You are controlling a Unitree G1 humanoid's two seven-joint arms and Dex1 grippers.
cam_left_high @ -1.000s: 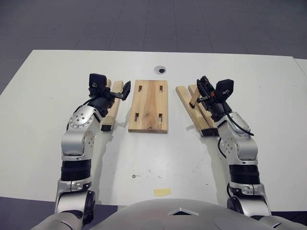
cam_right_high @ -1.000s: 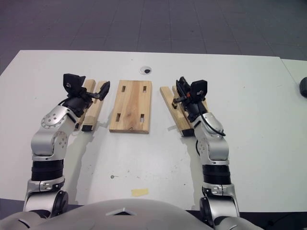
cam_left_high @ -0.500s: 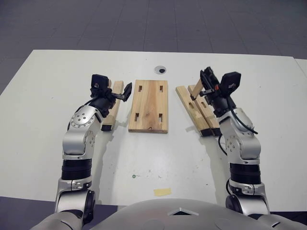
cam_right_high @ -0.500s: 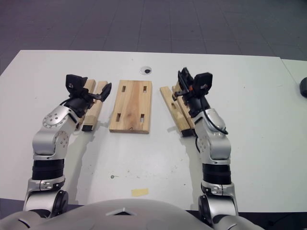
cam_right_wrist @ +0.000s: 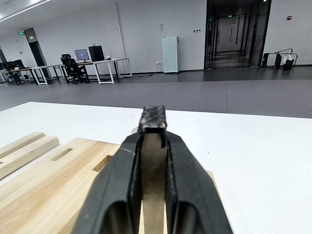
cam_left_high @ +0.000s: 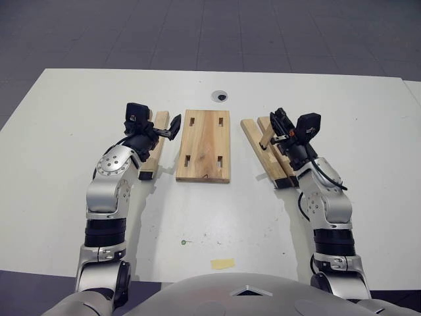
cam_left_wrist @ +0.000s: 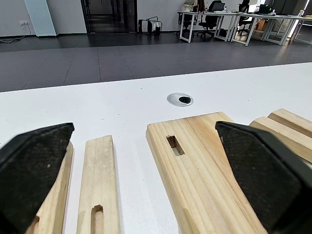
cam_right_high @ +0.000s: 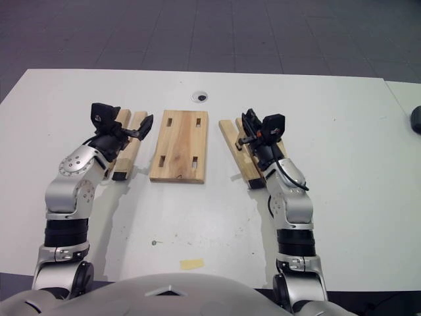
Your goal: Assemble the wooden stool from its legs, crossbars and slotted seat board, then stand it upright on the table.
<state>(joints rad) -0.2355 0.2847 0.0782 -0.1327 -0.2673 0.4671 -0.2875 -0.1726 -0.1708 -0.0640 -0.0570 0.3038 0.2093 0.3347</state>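
Note:
The slotted seat board [cam_left_high: 204, 146] lies flat at the table's middle. Two wooden legs [cam_left_high: 155, 143] lie side by side to its left, and my left gripper [cam_left_high: 161, 129] hovers open just over them, its fingers [cam_left_wrist: 263, 170] spread wide from the outer leg to the board. Two longer leg pieces [cam_left_high: 258, 150] lie angled to the right of the board. My right gripper [cam_left_high: 275, 130] sits low over their far ends, shut on a short wooden bar [cam_right_wrist: 153, 165] that tilts down toward them.
A round cable hole [cam_left_high: 220, 96] is set in the white table [cam_left_high: 79, 105] behind the board. A yellow scrap of tape [cam_left_high: 222, 263] lies near the front edge. Bare tabletop stretches on both outer sides and in front of the board.
The right gripper lifted the short bar up and away half a second ago, then came back down to the leg pieces. The left gripper barely moved and stayed open.

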